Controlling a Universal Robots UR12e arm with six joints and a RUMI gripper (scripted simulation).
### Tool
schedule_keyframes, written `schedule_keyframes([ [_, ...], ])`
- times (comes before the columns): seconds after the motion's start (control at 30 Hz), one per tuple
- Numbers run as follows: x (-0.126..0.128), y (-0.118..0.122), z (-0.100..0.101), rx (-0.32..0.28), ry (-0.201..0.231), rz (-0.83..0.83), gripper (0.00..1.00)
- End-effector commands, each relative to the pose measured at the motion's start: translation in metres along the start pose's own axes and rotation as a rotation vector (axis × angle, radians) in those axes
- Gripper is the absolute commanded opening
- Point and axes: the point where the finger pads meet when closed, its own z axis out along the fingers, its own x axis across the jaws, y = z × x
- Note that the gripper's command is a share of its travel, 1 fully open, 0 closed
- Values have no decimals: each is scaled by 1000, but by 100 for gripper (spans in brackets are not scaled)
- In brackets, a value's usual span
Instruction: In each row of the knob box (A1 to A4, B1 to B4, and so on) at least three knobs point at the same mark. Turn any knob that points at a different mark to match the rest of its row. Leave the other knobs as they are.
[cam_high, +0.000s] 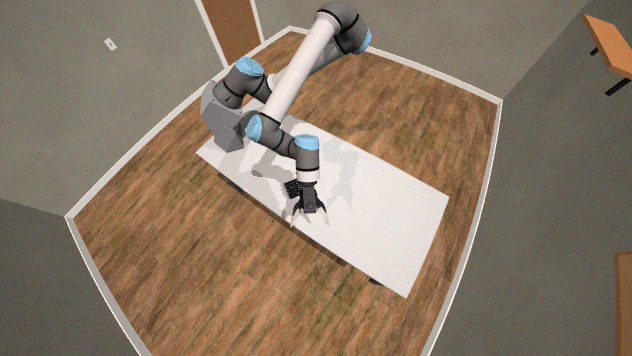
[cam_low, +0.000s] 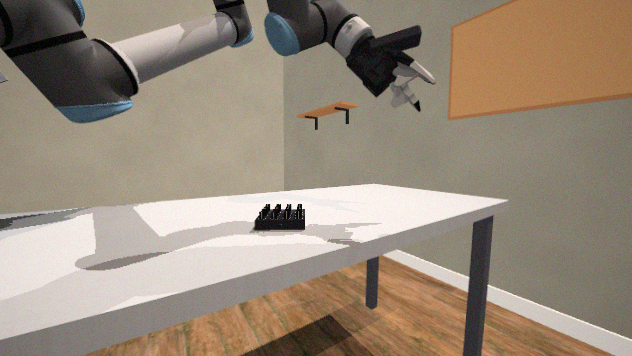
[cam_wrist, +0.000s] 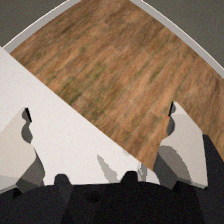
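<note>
Your pincer (cam_low: 417, 90) is hanging high above the white surface (cam_low: 410, 210) with its fingers spread wide, gripping nothing. The black knob box (cam_low: 280, 219) is sitting on the surface well below it, near the middle. From the top view the box (cam_high: 292, 188) is showing just beside the wrist; the knob marks are too small to read.
</note>
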Motion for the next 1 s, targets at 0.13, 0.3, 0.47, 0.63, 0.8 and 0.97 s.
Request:
schedule_keyframes([
  [0.13, 0, -1, 0, 1, 0, 0, 100],
  [0.3, 0, -1, 0, 1, 0, 0, 100],
  [0.47, 0, -1, 0, 1, 0, 0, 100],
  [0.63, 0, 0, 0, -2, 0, -2, 100],
  [0.8, 5, 28, 2, -58, 3, -32, 100],
  [0.97, 16, 92, 2, -188, -2, -96, 100],
])
